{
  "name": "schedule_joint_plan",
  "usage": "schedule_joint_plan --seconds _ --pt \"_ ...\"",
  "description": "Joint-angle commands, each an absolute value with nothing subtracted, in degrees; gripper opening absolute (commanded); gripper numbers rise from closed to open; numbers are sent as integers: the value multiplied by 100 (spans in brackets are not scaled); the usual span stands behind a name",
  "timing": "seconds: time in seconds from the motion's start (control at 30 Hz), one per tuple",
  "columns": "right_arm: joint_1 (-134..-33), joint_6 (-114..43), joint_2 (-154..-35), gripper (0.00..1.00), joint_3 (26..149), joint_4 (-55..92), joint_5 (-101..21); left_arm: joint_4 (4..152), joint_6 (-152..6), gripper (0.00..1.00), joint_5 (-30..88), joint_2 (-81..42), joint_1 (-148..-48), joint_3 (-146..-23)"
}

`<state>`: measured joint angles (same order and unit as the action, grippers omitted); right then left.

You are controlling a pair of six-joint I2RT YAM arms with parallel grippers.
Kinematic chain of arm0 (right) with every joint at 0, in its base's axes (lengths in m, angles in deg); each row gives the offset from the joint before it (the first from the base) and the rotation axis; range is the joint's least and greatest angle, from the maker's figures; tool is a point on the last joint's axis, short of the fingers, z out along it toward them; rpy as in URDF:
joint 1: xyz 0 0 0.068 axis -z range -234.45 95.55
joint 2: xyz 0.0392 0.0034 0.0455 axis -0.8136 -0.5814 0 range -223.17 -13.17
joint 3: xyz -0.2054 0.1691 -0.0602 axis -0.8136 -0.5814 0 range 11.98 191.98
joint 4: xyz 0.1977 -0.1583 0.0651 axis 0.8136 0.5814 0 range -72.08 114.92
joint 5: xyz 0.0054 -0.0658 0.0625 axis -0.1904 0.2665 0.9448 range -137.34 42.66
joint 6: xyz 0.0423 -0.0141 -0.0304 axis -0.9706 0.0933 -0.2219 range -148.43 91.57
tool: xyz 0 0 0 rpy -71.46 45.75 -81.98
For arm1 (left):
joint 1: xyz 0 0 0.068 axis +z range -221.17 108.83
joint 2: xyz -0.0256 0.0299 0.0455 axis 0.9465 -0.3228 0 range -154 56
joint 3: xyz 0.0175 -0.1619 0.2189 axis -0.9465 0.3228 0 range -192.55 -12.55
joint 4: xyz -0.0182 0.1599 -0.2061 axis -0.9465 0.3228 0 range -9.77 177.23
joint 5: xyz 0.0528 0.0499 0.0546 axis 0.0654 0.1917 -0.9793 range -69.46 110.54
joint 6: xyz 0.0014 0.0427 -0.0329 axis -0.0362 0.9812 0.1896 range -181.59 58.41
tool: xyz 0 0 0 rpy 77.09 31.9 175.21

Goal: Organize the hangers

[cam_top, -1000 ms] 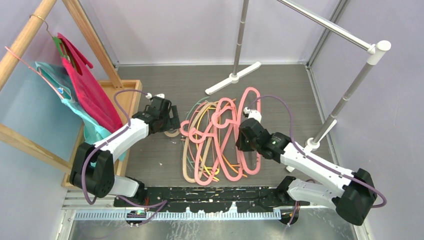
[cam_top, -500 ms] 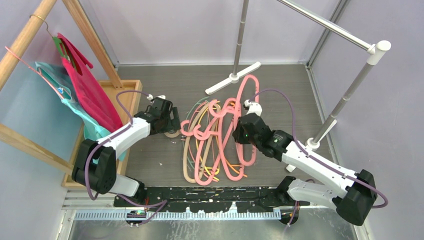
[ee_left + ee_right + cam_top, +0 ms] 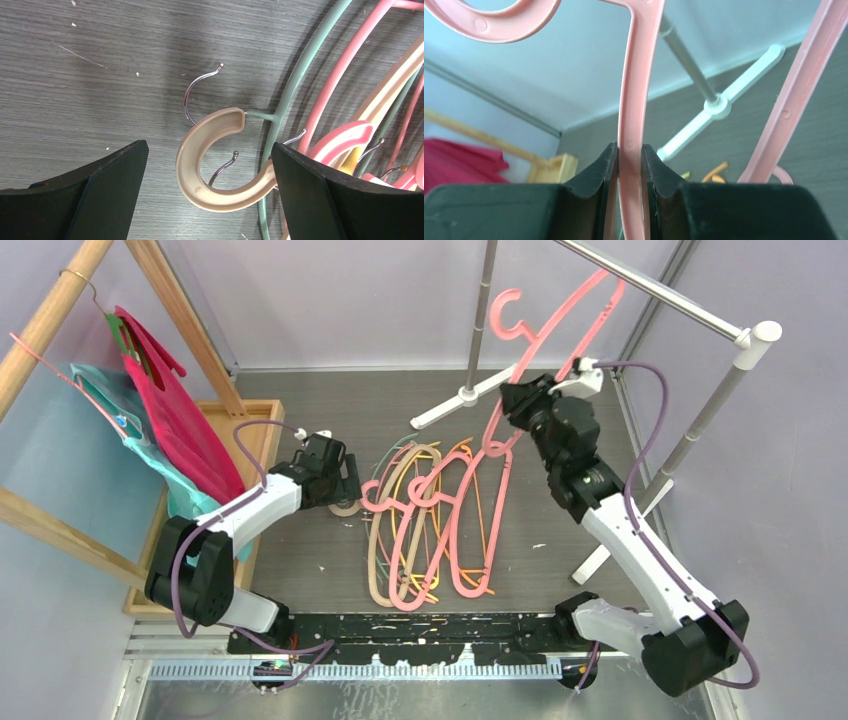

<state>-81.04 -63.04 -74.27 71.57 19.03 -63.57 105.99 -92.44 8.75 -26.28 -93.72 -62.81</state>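
A pile of bare hangers (image 3: 430, 525), pink, beige, yellow, orange and pale green, lies on the grey floor between the arms. My right gripper (image 3: 522, 400) is shut on one shoulder of one pink hanger (image 3: 560, 325) and holds it high, its hook (image 3: 508, 318) just left of the metal rail (image 3: 660, 295). In the right wrist view the jaws (image 3: 630, 150) pinch this pink hanger (image 3: 636, 75). My left gripper (image 3: 345, 483) is open, low at the pile's left edge. In the left wrist view its jaws (image 3: 209, 147) straddle a beige hook (image 3: 192, 160) beside a pale green hanger (image 3: 292, 87).
A wooden rack at the left carries hangers draped with magenta (image 3: 175, 420) and teal (image 3: 115, 405) garments, above a wooden base (image 3: 265, 430). The rail's upright post (image 3: 700, 420) stands at the right. A second pole (image 3: 482, 310) with a white foot (image 3: 465, 395) stands behind the pile.
My right gripper has lifted the pink hanger out of the pile, up and back toward the metal rail. The left gripper has stayed in place.
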Motion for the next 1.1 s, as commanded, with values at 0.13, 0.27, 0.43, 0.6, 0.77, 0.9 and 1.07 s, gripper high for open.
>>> schedule_joint_plan --seconds 0.13,0.27,0.43,0.6,0.77,0.9,1.07 --pt "-7321 -6771 -8020 1 7622 -185 -4908 10562 -9245 98 718 -2519 -9393 -6619" --pt "-7326 -6661 -8155 1 7774 -290 -4611 10571 -9244 98 625 -2563 -9393 -6591" --pt "-7317 -6727 -8302 1 7870 -604 -4602 10598 -9258 98 626 -2666 -9393 -6654" --pt "-7314 -6962 -8835 1 8411 -720 -4893 10629 -9255 98 595 -2636 -9393 -6700" --pt "-7313 -7328 -9344 1 8645 -1173 -5371 10720 -9208 98 616 -2605 -9393 -6741" --pt "-7312 -7513 -9765 1 8928 -1523 -5542 10813 -9124 98 526 -2553 -9393 -6765" --pt "-7313 -7706 -10268 1 9303 -1960 -5467 10889 -9035 98 416 -2537 -9393 -6801"
